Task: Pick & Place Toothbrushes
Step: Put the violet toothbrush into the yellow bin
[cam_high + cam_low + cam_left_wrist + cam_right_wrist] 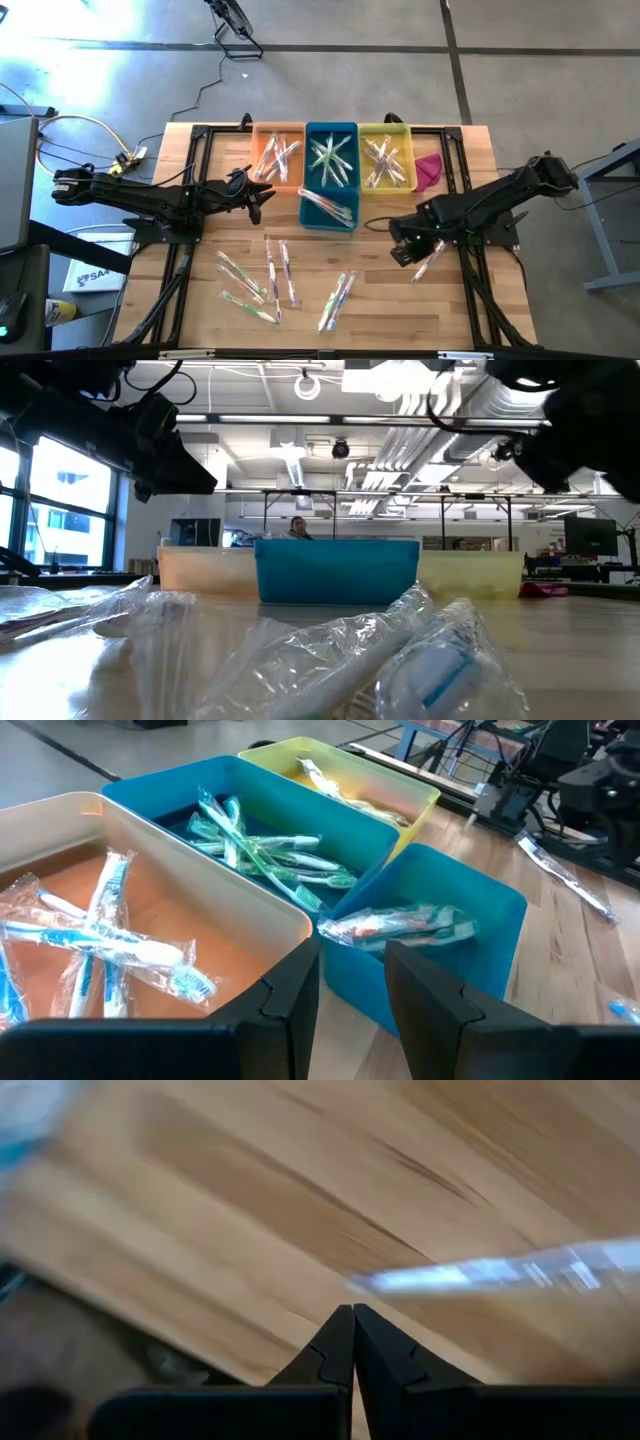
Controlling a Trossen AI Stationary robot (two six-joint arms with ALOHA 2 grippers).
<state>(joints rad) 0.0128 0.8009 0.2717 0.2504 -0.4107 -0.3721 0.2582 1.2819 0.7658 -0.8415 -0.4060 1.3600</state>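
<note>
Wooden table [500, 160] carries orange, blue and yellow bins [331, 157] of toothbrushes [333, 160] at the far side, more lying loose nearer. Left gripper [262, 192] hovers beside the orange bin, fingers partly apart, empty. Right gripper [403, 252] is empty above one wrapped toothbrush [432, 258], fingers together.

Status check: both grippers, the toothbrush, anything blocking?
Right gripper shut, empty, above a wrapped toothbrush, over the table's right side. Left gripper open, empty, beside the orange bin. Nothing blocking.
</note>
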